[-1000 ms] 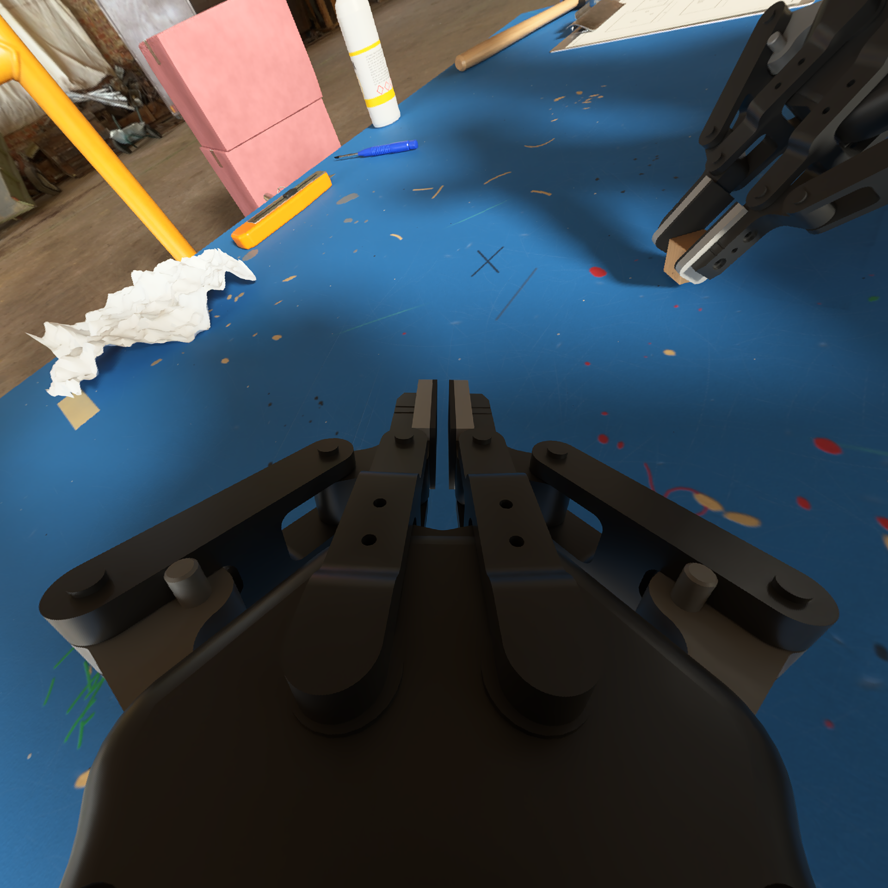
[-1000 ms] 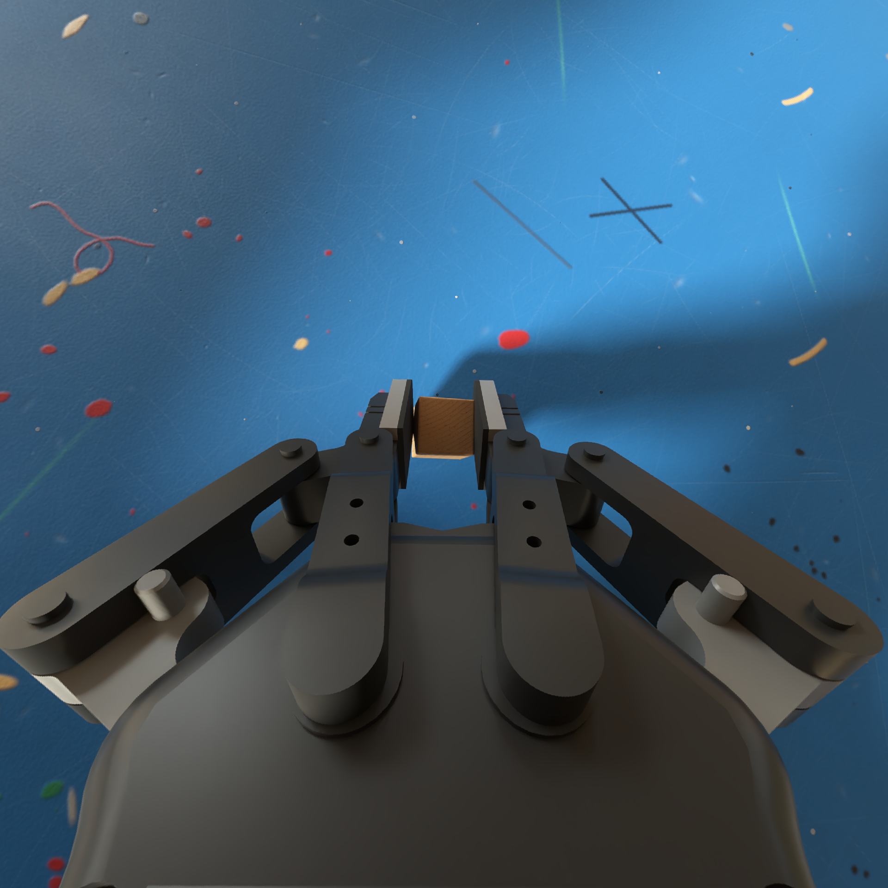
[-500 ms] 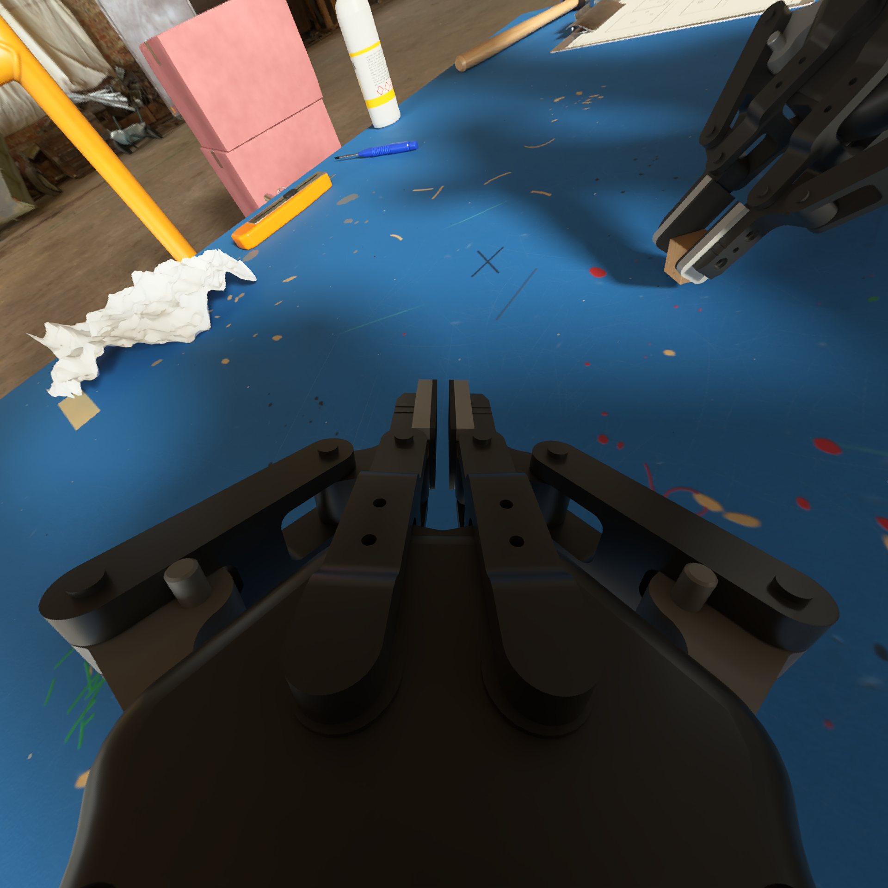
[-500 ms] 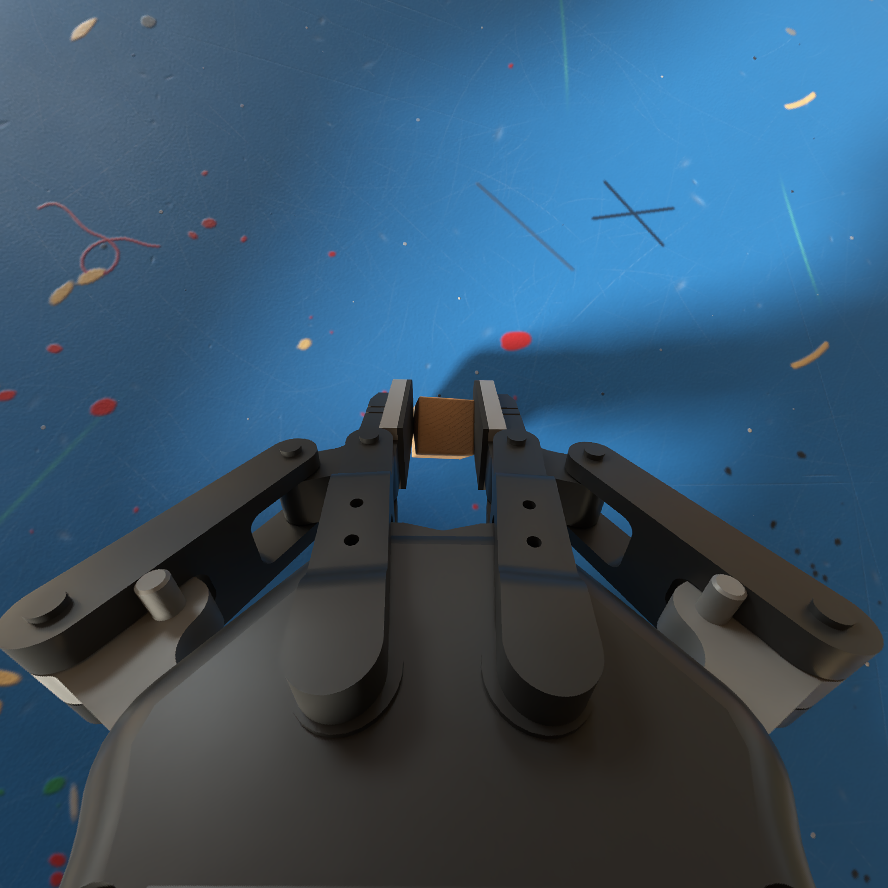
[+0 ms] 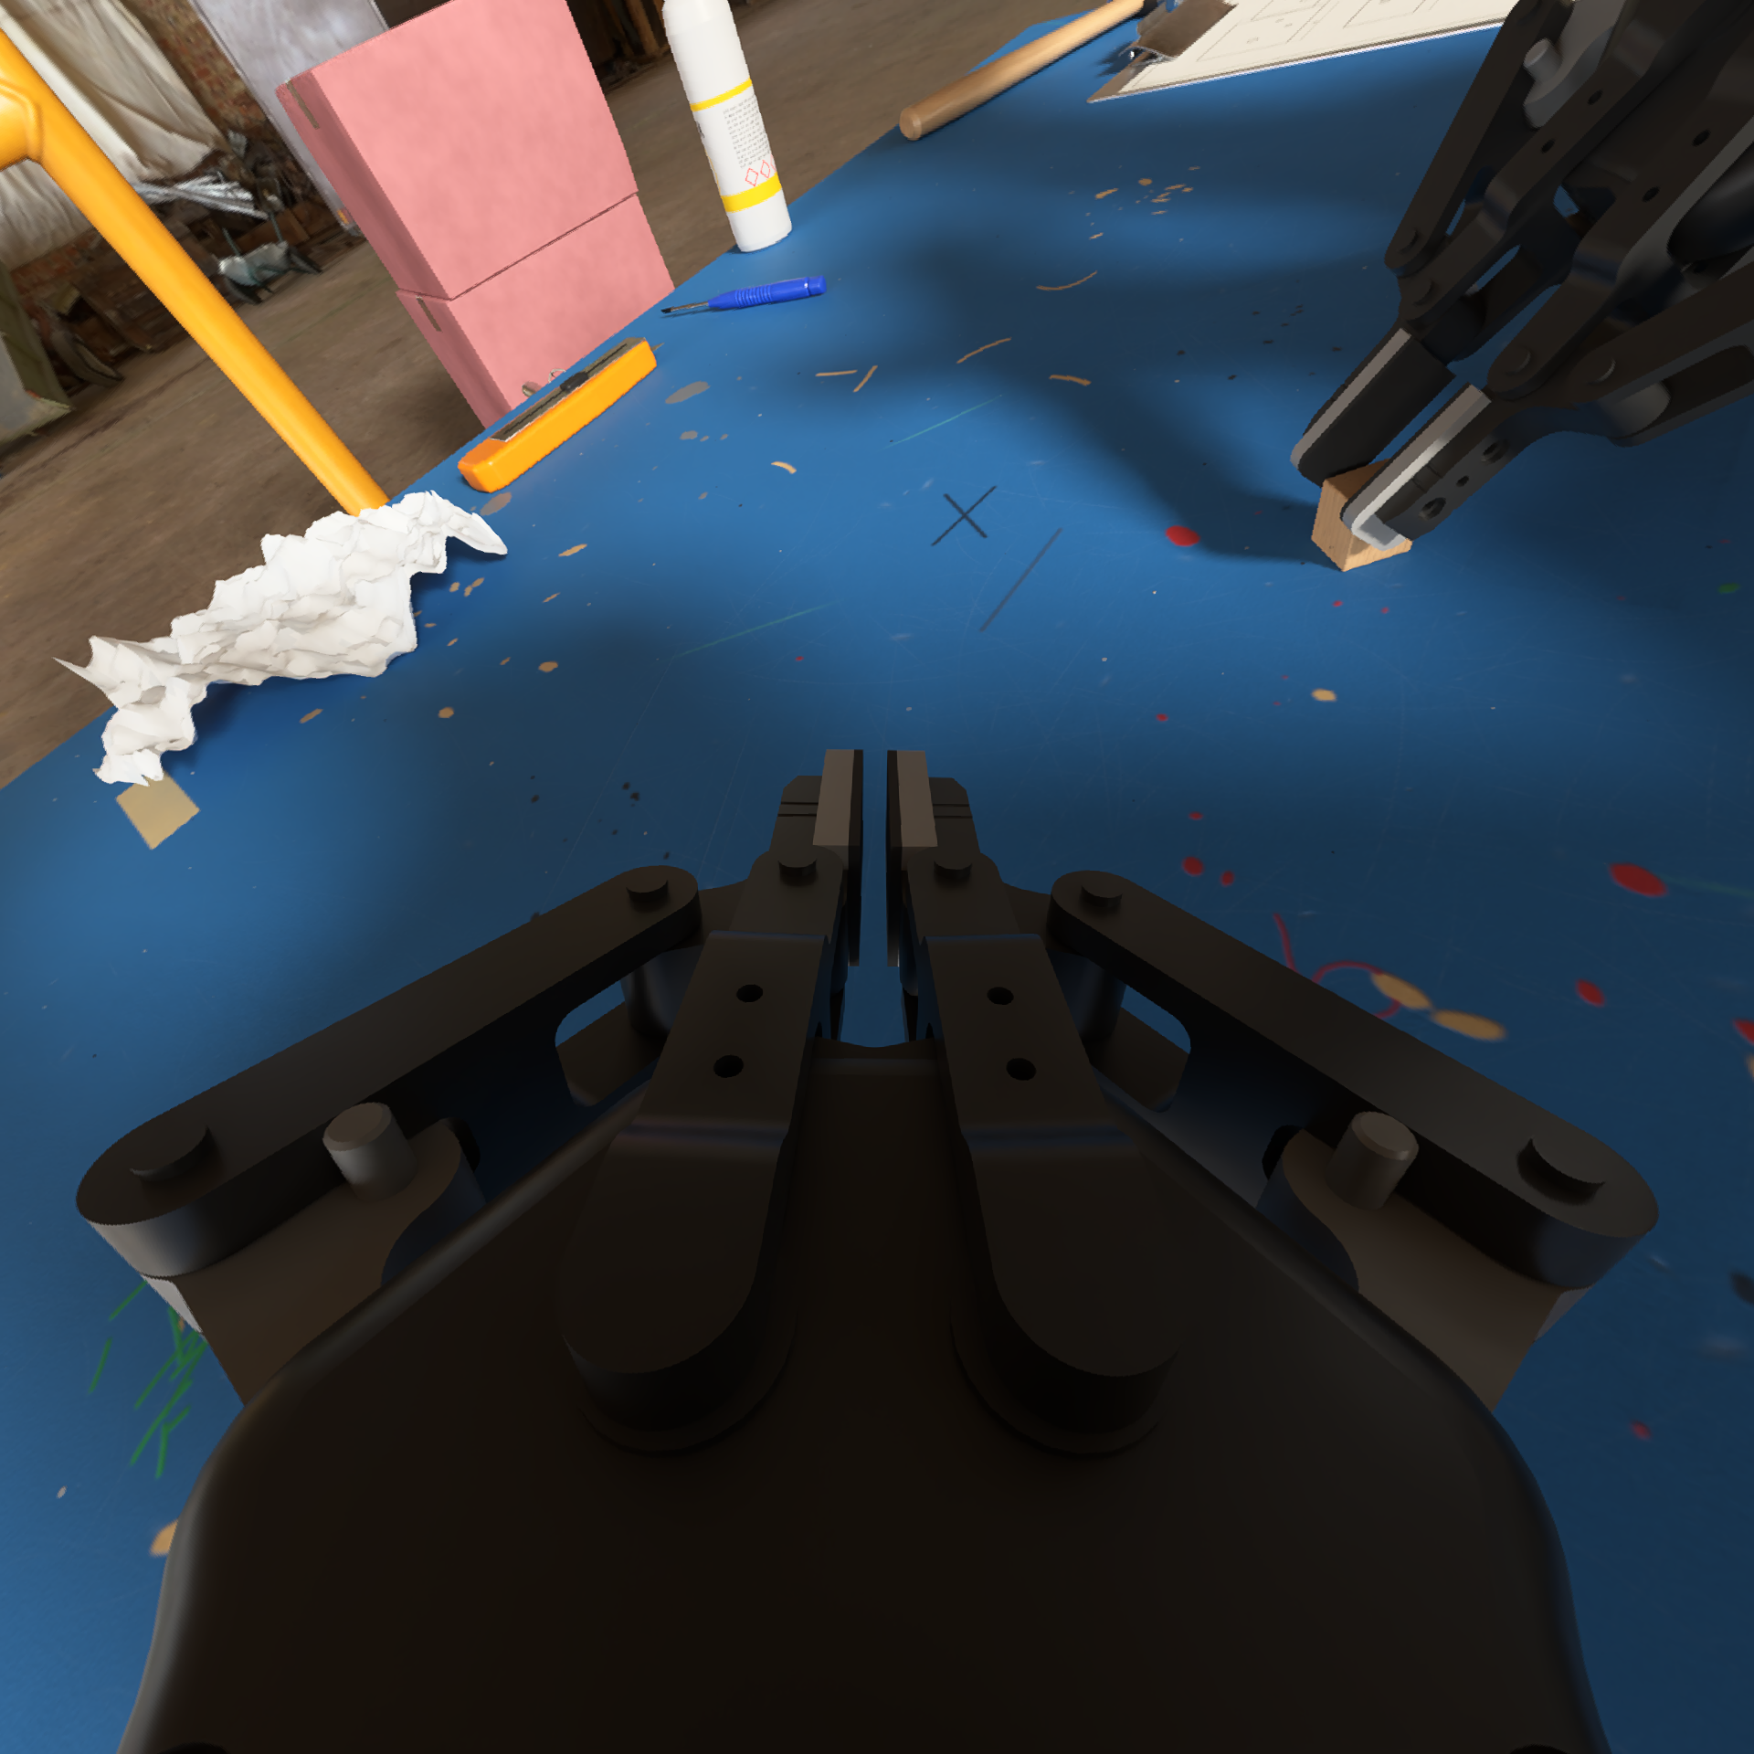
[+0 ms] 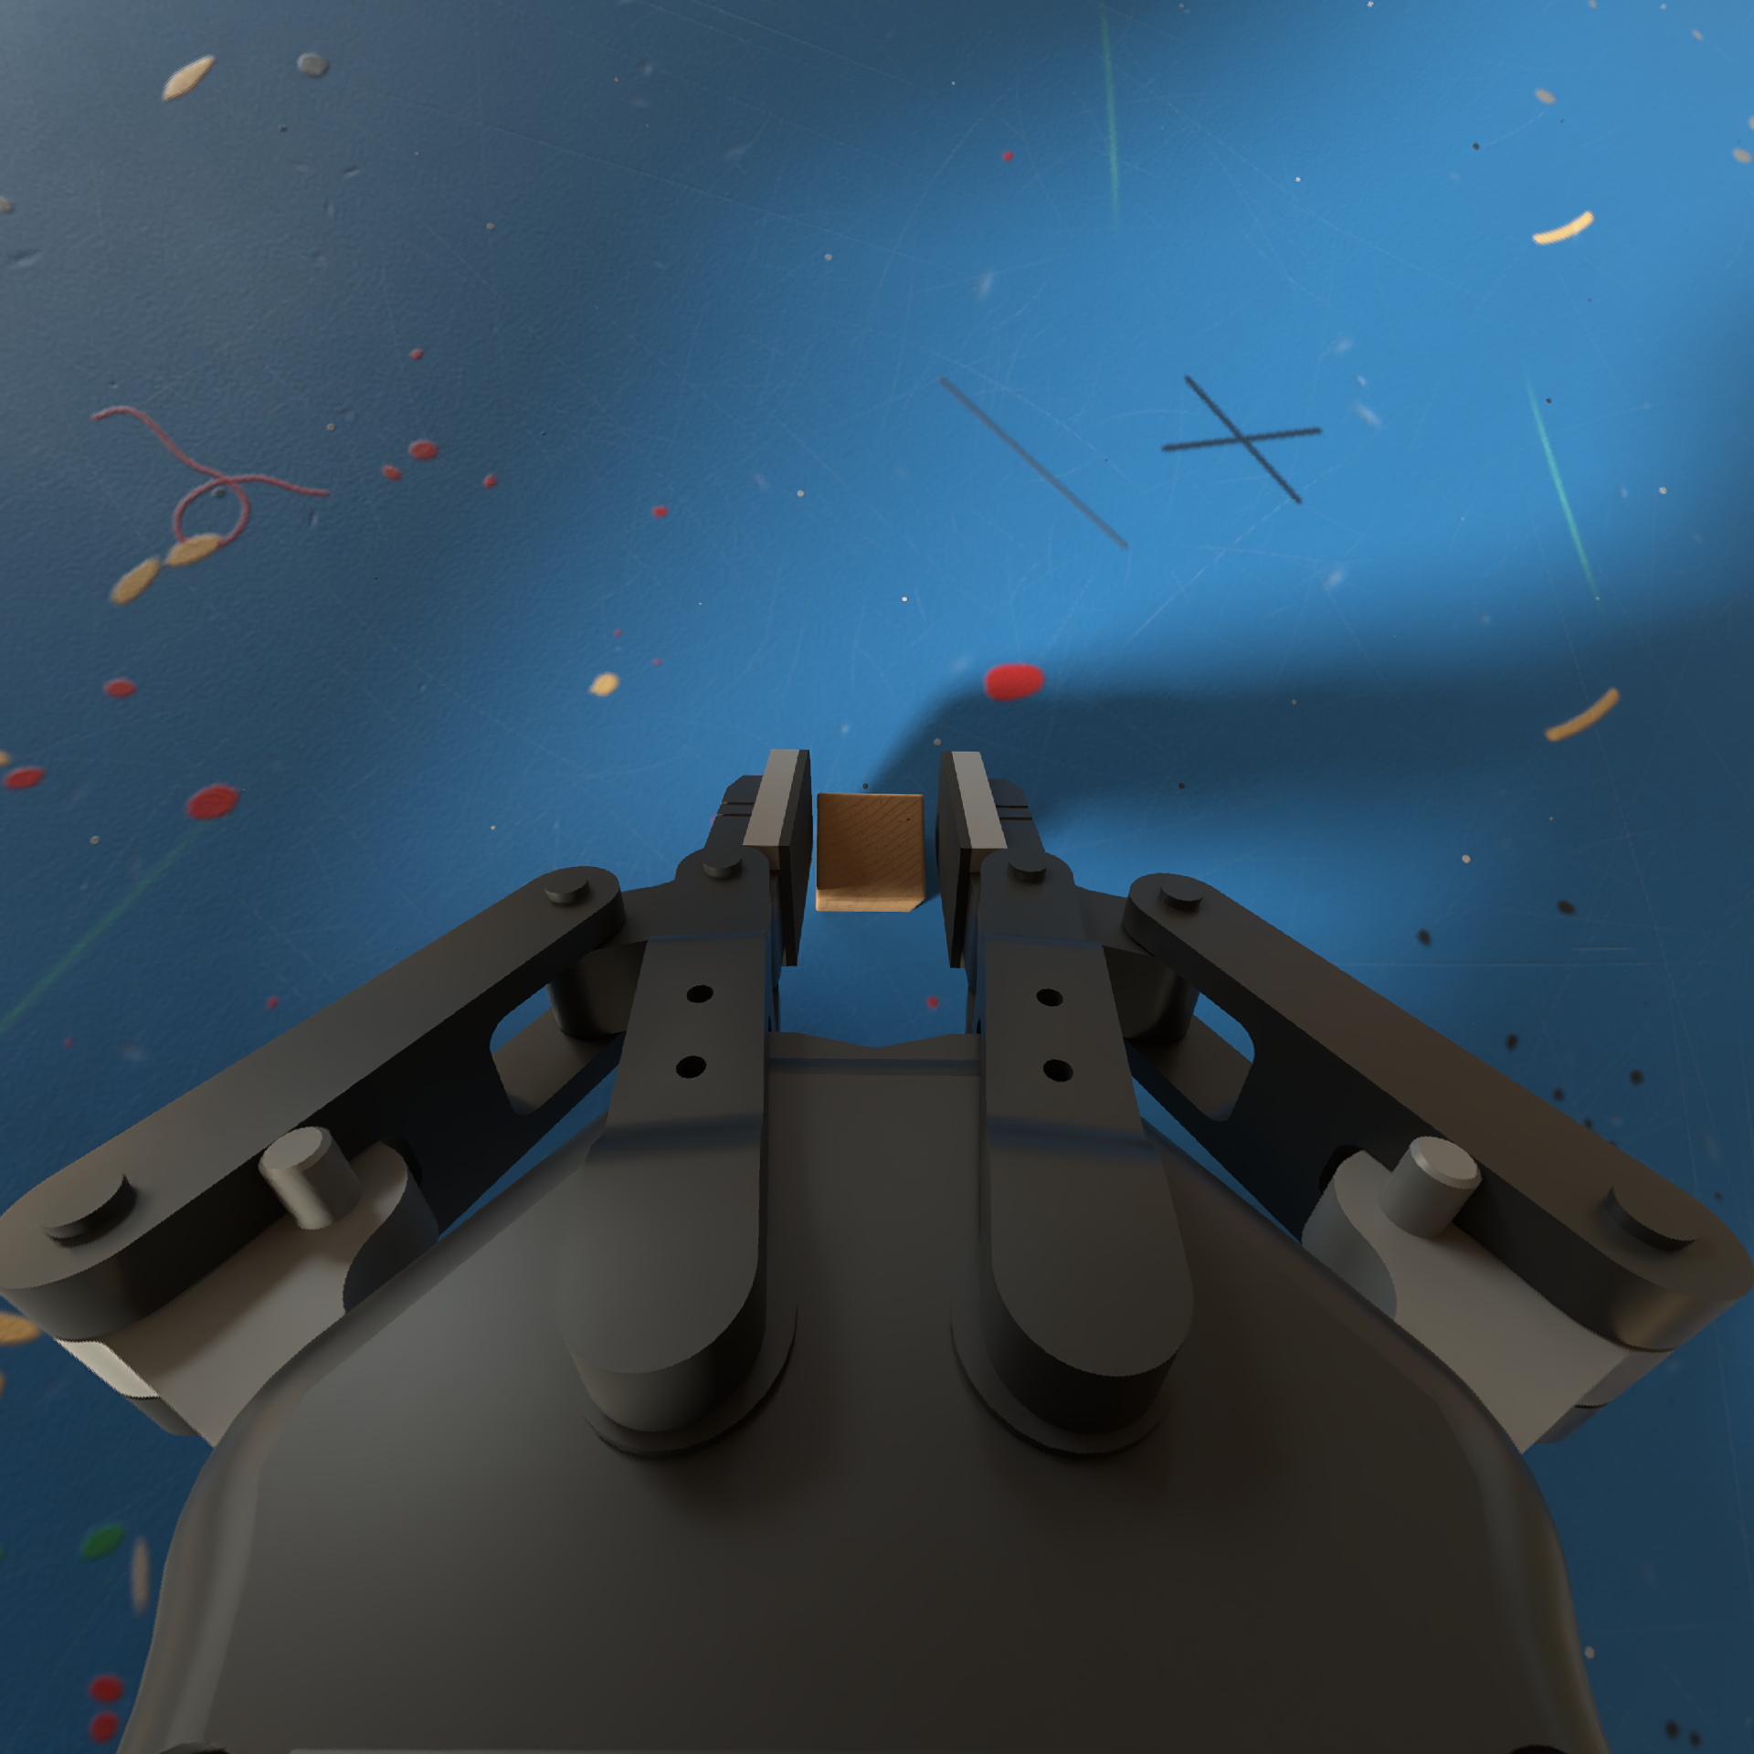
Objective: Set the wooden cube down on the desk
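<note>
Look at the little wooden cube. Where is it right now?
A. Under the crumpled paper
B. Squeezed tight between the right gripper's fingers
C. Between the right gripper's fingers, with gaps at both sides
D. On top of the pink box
C: in the right wrist view the cube sits between the right gripper's fingers with blue desk showing at each side.

Along the far left edge stands a pink box, with an orange utility knife lying just in front of it and a small blue screwdriver a little farther right. A white bottle with a yellow band stands upright behind the screwdriver, and beyond it lie a wooden handle and a clipboard with paper. Nearer on the left, a crumpled white paper lies at the foot of a slanting yellow pole, with a small tan square just beside its near end.
</note>
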